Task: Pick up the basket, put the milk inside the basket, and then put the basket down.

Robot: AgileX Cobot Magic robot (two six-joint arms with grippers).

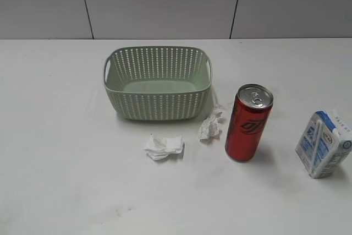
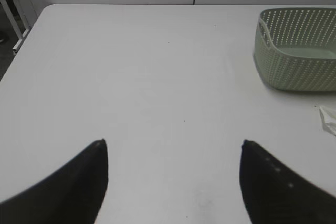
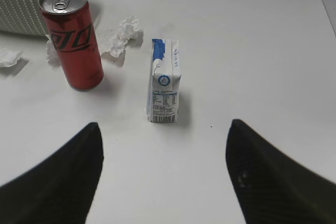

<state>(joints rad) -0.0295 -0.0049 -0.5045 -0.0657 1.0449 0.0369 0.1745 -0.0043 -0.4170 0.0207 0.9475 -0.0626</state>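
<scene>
Basket [image 1: 158, 83]: upright on worktop [image 1: 66, 152], centre-rear. Milk [image 1: 323, 143]: far right, standing (apart from basket). Red can [image 1: 248, 123] btwn them; two crumpled tissues [image 1: 163, 147] in front. Left fingers [image 2: 94, 177] and right fingers [image 3: 89, 166]: spread wide, holding nothing.

basket [image 1: 158, 83]: pale sage green, sides with rows of small holes
milk [image 1: 323, 143]: white carton with blue top and blue print
can [image 1: 248, 123]: red with a black logo, silver lid
crumpled papers [image 1: 163, 147]: white
surface [image 1: 66, 152]: plain white
wall [image 1: 165, 4]: light grey panels, dark seams
left hand [image 2: 173, 182]: black fingers
right hand [image 3: 163, 177]: black fingers
</scene>
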